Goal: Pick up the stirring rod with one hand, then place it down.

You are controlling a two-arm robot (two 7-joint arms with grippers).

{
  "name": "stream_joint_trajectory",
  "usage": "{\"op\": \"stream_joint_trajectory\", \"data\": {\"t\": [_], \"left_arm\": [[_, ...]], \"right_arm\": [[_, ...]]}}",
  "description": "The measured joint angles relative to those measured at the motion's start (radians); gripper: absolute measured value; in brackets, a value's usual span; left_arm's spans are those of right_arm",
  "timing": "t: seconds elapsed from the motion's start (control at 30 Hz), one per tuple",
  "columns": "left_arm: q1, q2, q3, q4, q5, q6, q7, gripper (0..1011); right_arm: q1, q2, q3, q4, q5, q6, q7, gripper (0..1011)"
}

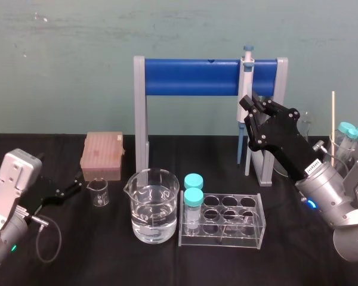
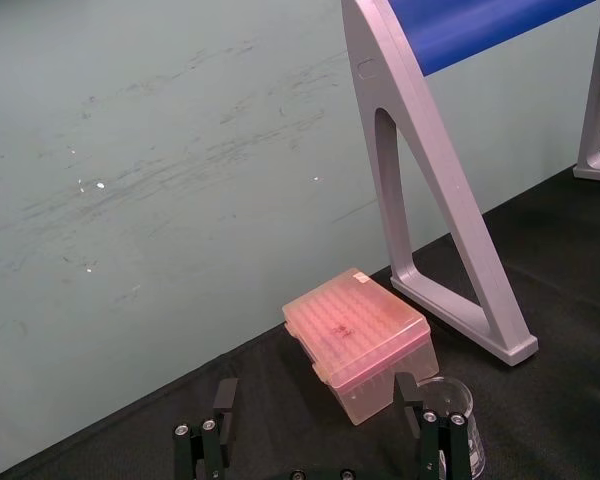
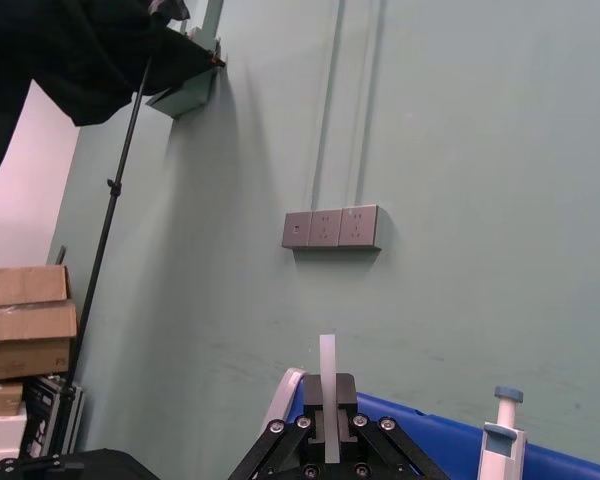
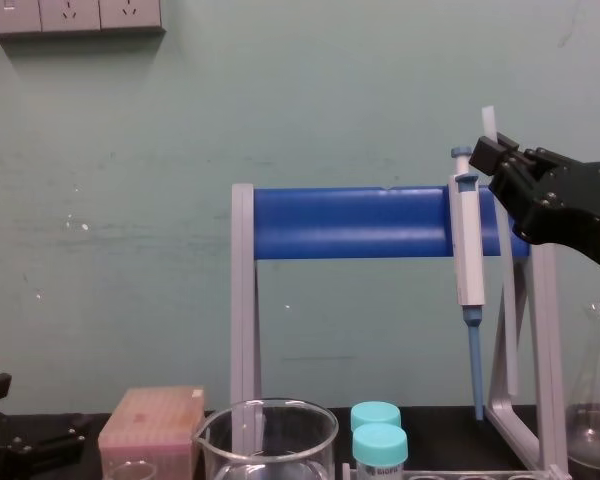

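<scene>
The right pincer [image 4: 495, 152] was raised high above the bench [image 1: 59, 262], its black fingers clamped on the stirring rod [image 4: 501, 250]. A short end of the rod stood up above the fingers. The long part hung down below them, close to upright with a slight lean. Its lower end seemed to hang clear of the bench, though the grey leg of the rack behind it made that hard to judge.

Just beside this pincer, on the robot's left of it, the pipette [image 4: 467, 250] hung on the blue bar of the rack [image 1: 191, 77], blue tip downward. Well below the pincer and nearer the robot stood a clear tube rack [image 1: 224, 221] holding two teal-capped tubes. A large beaker [image 1: 154, 205] with clear liquid stood just to that rack's left.

The left pincer [image 2: 315, 400] lay low by the bench at the robot's far left, its fingers spread wide and holding nothing. Just ahead of it were a pink tip box [image 2: 358, 340] and a small empty beaker [image 2: 450, 410]. The small beaker stood close by one finger.
</scene>
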Motion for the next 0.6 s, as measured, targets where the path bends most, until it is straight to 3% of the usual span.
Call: {"op": "stream_joint_trajectory", "data": {"t": [0.6], "left_arm": [[0.000,0.000,0.000,0.000,0.000,0.000,0.000,1000]], "right_arm": [[0.000,0.000,0.000,0.000,0.000,0.000,0.000,69]]}}
